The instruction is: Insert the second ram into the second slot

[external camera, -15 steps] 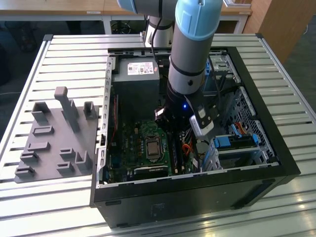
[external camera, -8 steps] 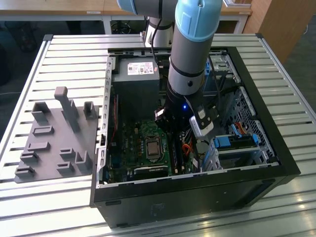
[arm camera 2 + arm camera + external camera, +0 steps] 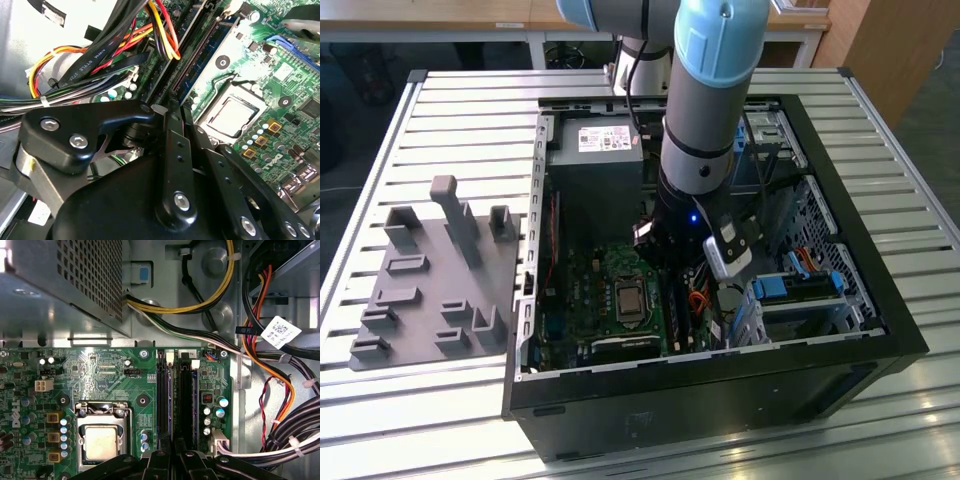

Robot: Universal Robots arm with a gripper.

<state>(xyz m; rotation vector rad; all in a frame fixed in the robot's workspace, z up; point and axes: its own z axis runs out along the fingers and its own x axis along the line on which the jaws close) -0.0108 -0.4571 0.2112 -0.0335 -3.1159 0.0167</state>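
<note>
The second ram (image 3: 171, 400) shows as a thin blue edge standing along a long black memory slot on the green motherboard (image 3: 100, 370). It appears again in the second wrist view as a blue strip (image 3: 202, 67) running away from the fingertips. My gripper (image 3: 172, 452) is low inside the open computer case, its black fingers (image 3: 176, 150) drawn close together over the near end of the stick. A parallel black slot (image 3: 186, 400) lies right beside it. In the exterior view the arm (image 3: 705, 130) reaches down into the case (image 3: 880, 330) above the board.
The processor socket (image 3: 101, 440) sits close beside the slots. Thick cable bundles (image 3: 270, 390) hang on the other side, near the drive cage (image 3: 800, 290). The power supply (image 3: 595, 165) sits in the case's far left corner. A grey fixture plate (image 3: 430, 280) lies on the table at the exterior view's left.
</note>
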